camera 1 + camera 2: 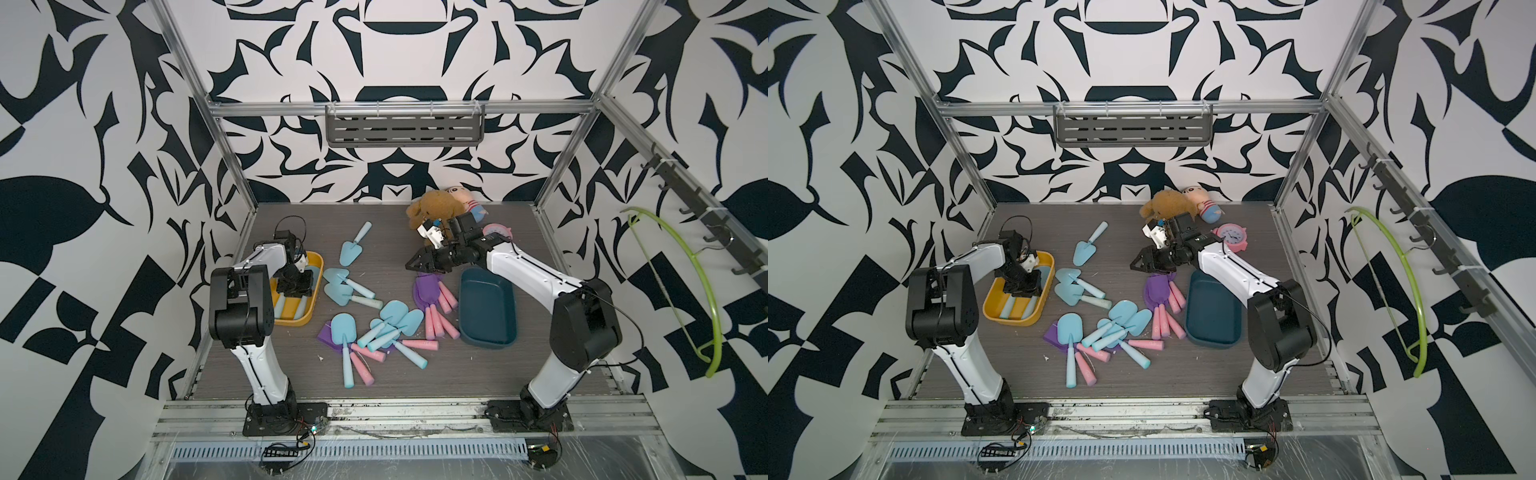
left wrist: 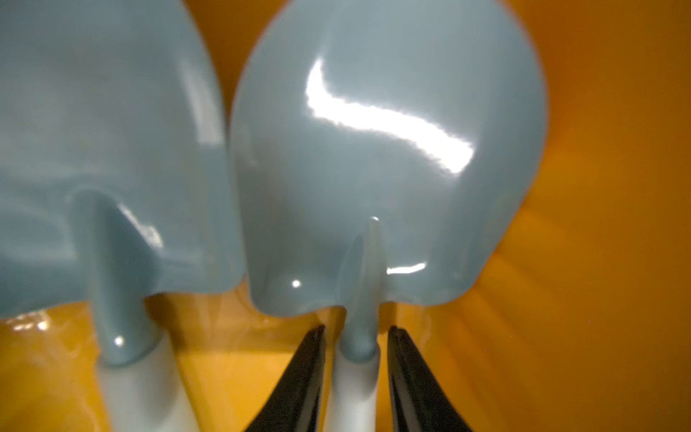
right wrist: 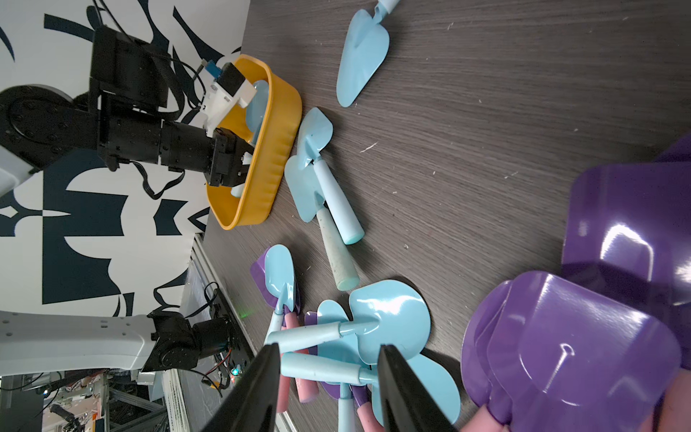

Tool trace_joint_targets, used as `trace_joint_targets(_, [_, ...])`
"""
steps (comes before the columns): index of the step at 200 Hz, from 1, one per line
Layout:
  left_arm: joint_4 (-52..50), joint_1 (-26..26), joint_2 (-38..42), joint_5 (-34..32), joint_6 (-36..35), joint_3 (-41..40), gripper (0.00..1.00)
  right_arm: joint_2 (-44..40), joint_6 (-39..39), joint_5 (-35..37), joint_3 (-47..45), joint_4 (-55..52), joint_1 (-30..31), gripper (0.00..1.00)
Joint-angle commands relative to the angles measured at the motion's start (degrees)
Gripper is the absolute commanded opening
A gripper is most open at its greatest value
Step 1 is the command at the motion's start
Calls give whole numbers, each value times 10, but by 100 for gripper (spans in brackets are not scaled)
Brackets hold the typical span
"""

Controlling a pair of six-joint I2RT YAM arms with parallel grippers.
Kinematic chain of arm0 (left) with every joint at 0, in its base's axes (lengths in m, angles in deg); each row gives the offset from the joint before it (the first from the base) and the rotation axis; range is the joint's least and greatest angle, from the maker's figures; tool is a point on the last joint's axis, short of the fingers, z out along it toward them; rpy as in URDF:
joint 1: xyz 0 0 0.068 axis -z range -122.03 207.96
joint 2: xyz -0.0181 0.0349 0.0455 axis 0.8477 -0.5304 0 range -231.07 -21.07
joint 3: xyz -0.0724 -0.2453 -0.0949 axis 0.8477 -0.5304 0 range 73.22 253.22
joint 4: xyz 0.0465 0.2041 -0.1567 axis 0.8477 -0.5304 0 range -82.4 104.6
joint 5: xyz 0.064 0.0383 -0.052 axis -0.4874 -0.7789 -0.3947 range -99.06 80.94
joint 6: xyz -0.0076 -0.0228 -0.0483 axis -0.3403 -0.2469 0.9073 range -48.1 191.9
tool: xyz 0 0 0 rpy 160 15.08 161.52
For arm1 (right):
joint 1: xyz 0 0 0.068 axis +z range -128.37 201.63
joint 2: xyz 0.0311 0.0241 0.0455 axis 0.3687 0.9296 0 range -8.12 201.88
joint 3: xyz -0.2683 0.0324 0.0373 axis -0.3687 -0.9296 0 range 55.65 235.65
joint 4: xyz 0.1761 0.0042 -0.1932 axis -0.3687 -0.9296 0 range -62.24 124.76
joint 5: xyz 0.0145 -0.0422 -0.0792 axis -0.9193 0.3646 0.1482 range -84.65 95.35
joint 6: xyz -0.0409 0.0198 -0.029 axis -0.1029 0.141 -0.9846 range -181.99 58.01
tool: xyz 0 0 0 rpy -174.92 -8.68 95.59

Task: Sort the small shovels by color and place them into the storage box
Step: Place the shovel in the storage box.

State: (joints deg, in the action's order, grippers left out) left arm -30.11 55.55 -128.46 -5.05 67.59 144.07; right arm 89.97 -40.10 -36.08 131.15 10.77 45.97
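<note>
My left gripper (image 2: 356, 331) reaches down into the yellow storage box (image 1: 316, 266), open, its jaws a small gap either side of a light blue shovel's (image 2: 389, 149) pale handle. A second blue shovel (image 2: 104, 131) lies beside it in the box. Over the table my right gripper (image 1: 415, 264) hovers open and empty, just above a stack of purple shovels with pink handles (image 1: 428, 291). More blue shovels (image 1: 386, 324) lie mixed with purple ones mid-table, a pair (image 1: 338, 286) sits near the yellow box, and a single blue trowel (image 1: 351, 249) lies further back.
An empty dark teal box (image 1: 488, 311) sits right of the purple stack, under my right arm. Plush toys (image 1: 436, 208) and a pink clock (image 1: 496, 230) lie at the back. A green hanger (image 1: 698, 291) hangs on the right wall.
</note>
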Motion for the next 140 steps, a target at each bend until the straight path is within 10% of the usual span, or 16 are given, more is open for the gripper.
trace_joint_targets(1, [-2,3,-15,-12,-3,7,38,-4,-8,-4,-2,15,-3,47])
trace_joint_targets(79, [9,5,94,-22,-27,-15,50,-20,-2,7,-7,43,-4,47])
trace_joint_targets(140, [12,6,197,89,-86,-14,57,-76,45,43,-71,143,-1,47])
